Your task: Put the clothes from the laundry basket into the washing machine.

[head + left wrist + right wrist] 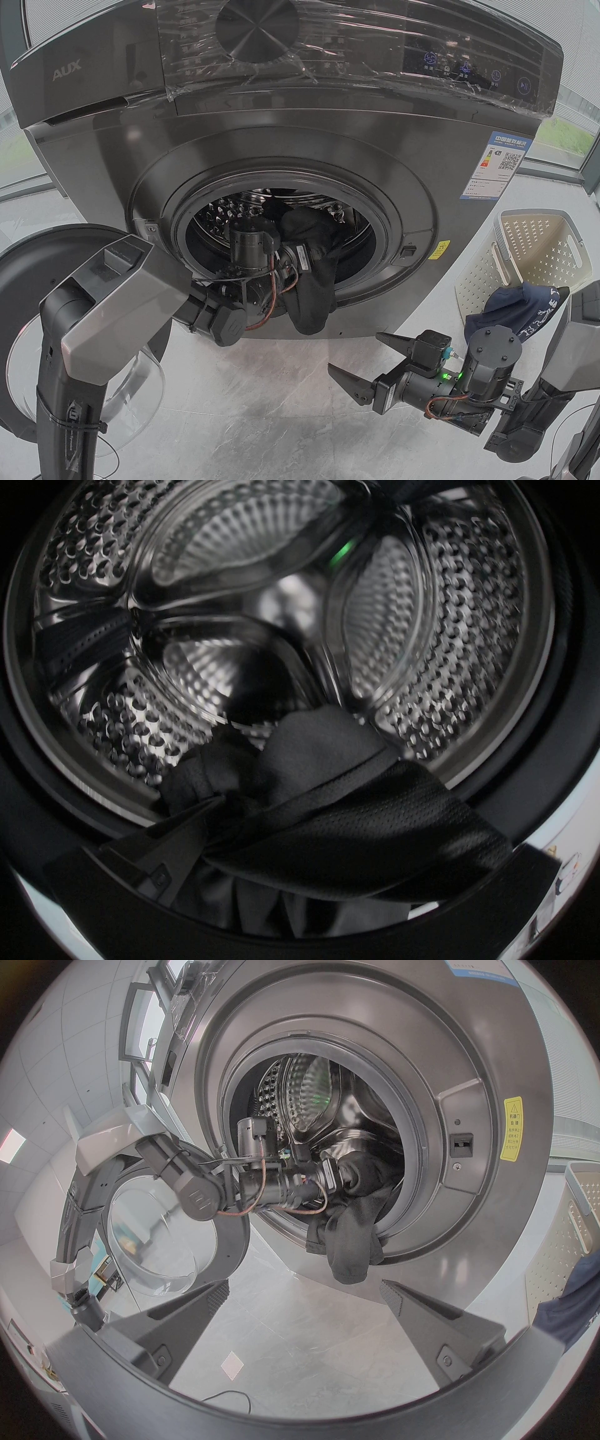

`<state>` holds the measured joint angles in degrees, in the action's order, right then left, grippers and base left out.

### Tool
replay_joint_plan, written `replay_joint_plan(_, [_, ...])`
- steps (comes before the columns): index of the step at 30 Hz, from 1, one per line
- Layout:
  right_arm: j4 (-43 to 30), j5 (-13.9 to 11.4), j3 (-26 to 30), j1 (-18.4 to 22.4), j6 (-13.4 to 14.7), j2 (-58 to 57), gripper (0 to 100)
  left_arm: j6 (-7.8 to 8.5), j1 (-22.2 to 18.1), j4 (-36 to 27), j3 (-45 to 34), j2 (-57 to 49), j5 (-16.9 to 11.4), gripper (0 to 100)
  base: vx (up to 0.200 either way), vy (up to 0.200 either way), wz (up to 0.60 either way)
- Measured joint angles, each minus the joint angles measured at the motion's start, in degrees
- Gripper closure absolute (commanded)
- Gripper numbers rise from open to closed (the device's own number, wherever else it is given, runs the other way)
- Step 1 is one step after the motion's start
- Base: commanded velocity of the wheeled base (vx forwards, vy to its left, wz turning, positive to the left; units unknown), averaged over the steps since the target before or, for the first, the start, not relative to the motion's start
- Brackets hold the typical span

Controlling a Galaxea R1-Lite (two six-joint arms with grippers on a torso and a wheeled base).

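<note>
The grey washing machine [400, 187] stands with its round opening uncovered. A black garment [312, 275] lies across the lower rim of the opening, partly in the drum [250, 605] and partly hanging down the front [353, 1235]. My left gripper [347, 1175] is at the mouth of the drum, and the black garment [350, 830] is draped over it. One finger [187, 836] shows spread wide; the other is under the cloth. My right gripper [354, 352] hovers open and empty above the floor in front of the machine. A navy garment [519, 309] hangs over the white laundry basket [544, 244] at the right.
The machine's round glass door [125, 387] is swung open at the left, close beside my left arm. Bare grey floor [269, 387] lies between the machine and my right gripper [303, 1283]. The basket [581, 1210] stands against the machine's right side.
</note>
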<state>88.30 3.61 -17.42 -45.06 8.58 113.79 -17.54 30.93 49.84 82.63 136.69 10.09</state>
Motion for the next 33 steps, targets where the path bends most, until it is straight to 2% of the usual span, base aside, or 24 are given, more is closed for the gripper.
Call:
replay_joint_plan(5, [0.0,0.0,0.0,-0.4,0.1,0.1,0,0.57,0.9,-1.0,-5.9,-1.6,-1.4,0,0.000,0.000,0.00])
replay_joint_plan(8, [0.0,0.0,0.0,-0.6,0.1,0.1,0,1.58,0.9,-1.0,-7.1,-1.6,-1.6,0,0.000,0.000,0.00])
replay_joint_plan(9, [0.0,0.0,0.0,-0.6,0.1,0.1,0,2.11,0.9,-0.9,-7.3,-1.5,-1.6,100,0.000,0.000,0.00])
replay_joint_plan(13, [0.0,0.0,-0.1,-0.6,0.1,0.2,0,3.04,0.6,-0.5,-7.3,-0.5,-1.6,100,0.000,0.000,0.00])
replay_joint_plan(19, [0.0,0.0,-0.1,-0.6,0.1,0.2,0,2.88,0.5,-0.4,-5.0,1.2,-1.6,100,0.000,0.000,0.00])
replay_joint_plan(24, [0.0,0.0,-0.1,-0.6,0.1,0.2,0,2.28,0.5,0.4,-0.8,2.0,-1.3,100,0.000,0.000,0.00])
replay_joint_plan(28, [0.0,0.0,-0.1,-0.6,0.1,0.2,0,1.82,-0.3,0.6,4.0,2.6,0.0,100,0.000,0.000,0.00])
replay_joint_plan(33, [0.0,0.0,-0.2,-0.6,0.2,0.2,0,0.30,-1.6,1.2,9.9,4.0,1.8,100,0.000,0.000,0.00])
